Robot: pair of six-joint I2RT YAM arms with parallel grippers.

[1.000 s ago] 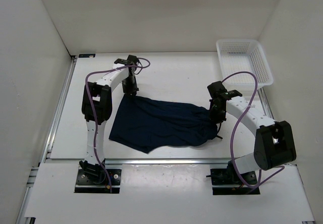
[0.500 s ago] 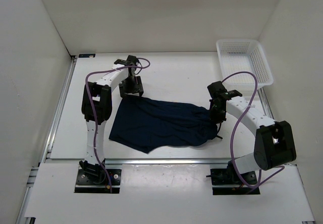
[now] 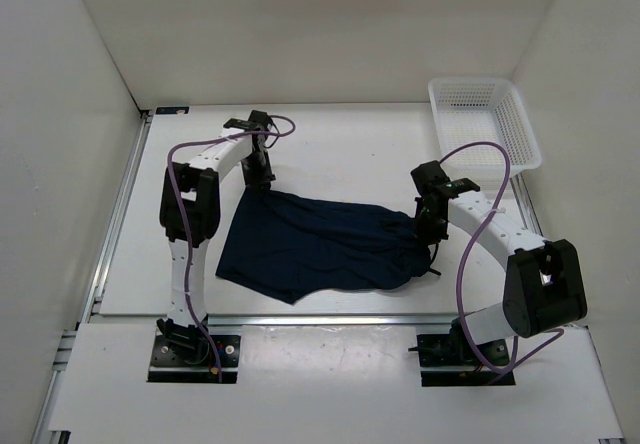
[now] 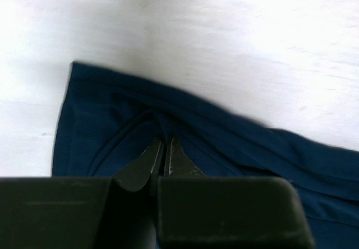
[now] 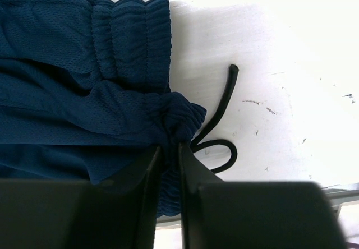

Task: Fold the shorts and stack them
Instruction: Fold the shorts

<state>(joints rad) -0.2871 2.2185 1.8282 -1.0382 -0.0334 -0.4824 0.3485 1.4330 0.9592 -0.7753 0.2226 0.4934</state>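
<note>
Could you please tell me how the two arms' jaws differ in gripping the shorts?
The left jaws pinch a smooth fold of the dark navy soft fabric shorts; the right jaws pinch its gathered waistband. Left jaws sit at the far corner; right jaws at the right end, by the thin drawstring. Both are shut.

A white desk [image 3: 350, 144] is boxed in by plain white walls: a back wall [image 3: 320, 24] along its far edge, a left wall [image 3: 60, 164] and a right wall [image 3: 590, 94] at its sides. A grey metal rail [image 3: 112, 219] runs along the desk's left edge and a white board [image 3: 330, 374] lies across its near edge. Light is bright and even, shadows soft; small dark scuffs [image 5: 253, 102] mark the desk top.
</note>
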